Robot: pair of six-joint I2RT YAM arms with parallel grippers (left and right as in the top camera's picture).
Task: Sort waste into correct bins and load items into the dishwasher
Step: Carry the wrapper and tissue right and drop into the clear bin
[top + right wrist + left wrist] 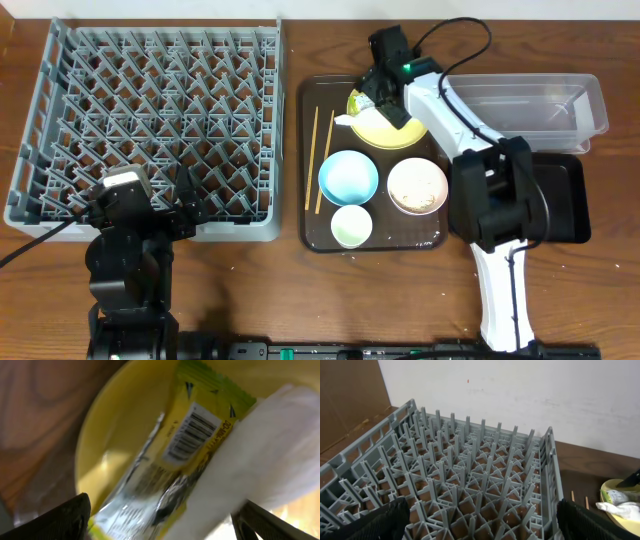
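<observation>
On the yellow plate (392, 128) lie a green-and-yellow wrapper (172, 455) and a white napkin (265, 455). My right gripper (377, 92) hovers low over them, open, its fingers (62, 520) wide apart with wrapper and napkin between them. The chopsticks (322, 160), blue bowl (349, 177), white bowl (417, 186) holding rice scraps and small cup (351, 225) rest on the brown tray (310, 215). The grey dishwasher rack (150, 110) fills the left. My left gripper (185, 205) is open over the rack's near edge (470, 475), holding nothing.
A clear tub (530, 105) sits at the far right, and a black tray (565, 200) lies in front of it, partly under the right arm's base. In the left wrist view the plate (610, 487) shows beyond the rack's right wall.
</observation>
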